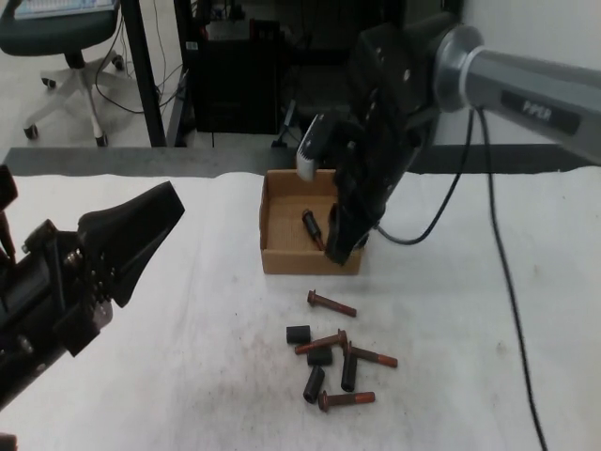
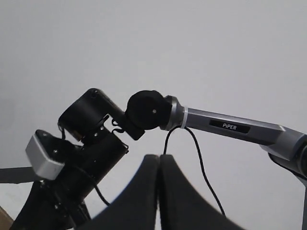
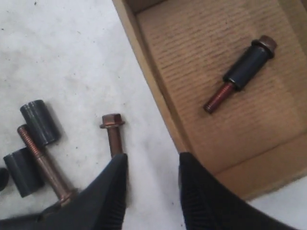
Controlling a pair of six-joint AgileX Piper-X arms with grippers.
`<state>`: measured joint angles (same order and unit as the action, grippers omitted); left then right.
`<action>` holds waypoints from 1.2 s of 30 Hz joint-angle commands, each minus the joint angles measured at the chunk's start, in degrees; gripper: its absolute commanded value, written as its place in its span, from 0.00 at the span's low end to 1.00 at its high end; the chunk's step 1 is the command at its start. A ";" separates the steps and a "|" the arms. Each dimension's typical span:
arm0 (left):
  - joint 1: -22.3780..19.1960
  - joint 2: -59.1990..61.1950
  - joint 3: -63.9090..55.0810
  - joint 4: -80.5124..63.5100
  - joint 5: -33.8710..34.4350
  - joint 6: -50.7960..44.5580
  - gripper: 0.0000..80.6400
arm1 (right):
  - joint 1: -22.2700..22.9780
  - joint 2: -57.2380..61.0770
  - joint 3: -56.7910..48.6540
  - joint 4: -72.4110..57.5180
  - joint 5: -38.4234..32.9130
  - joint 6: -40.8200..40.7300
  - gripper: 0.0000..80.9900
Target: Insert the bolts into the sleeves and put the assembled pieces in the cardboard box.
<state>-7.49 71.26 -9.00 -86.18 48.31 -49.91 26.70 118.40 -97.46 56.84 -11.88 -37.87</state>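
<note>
The cardboard box [image 1: 310,261] stands at mid-table, and one assembled bolt in a black sleeve [image 1: 312,226] lies inside it. My right gripper [image 1: 340,246] hangs over the box's near wall, open, with nothing between its fingers. In the right wrist view the right gripper [image 3: 151,189] is above the table just outside the box wall [image 3: 151,79], with the assembled piece [image 3: 242,74] on the box floor. In front of the box lie several loose copper bolts [image 1: 331,303] and black sleeves [image 1: 314,383]. My left gripper [image 1: 169,200] is raised at the near left, shut and empty, its fingers [image 2: 144,201] pressed together.
Close to the right gripper's fingers lie a bolt [image 3: 113,136], two sleeves [image 3: 40,122] and a second bolt [image 3: 43,160]. A black cable [image 1: 441,211] trails from the right arm across the white table cover. An office chair [image 1: 70,42] and dark stands are behind the table.
</note>
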 commanded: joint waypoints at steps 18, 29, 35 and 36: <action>-0.22 -0.88 -0.13 -1.03 3.18 0.84 0.00 | 4.51 6.90 -0.07 -0.45 6.02 -2.63 0.42; -0.22 -0.88 -0.13 -1.03 3.17 1.07 0.00 | 3.72 6.90 -0.07 -0.28 6.02 -2.63 0.42; -0.22 -0.88 -0.13 -1.03 3.17 1.07 0.00 | 4.18 7.91 -0.07 -1.39 5.83 -2.85 0.42; -0.22 -0.88 -0.13 -1.03 3.17 1.07 0.00 | 4.27 8.23 -0.07 -1.35 5.63 -2.85 0.42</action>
<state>-7.49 71.26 -9.00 -86.18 50.85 -49.10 30.69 126.12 -97.46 55.98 -5.93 -40.26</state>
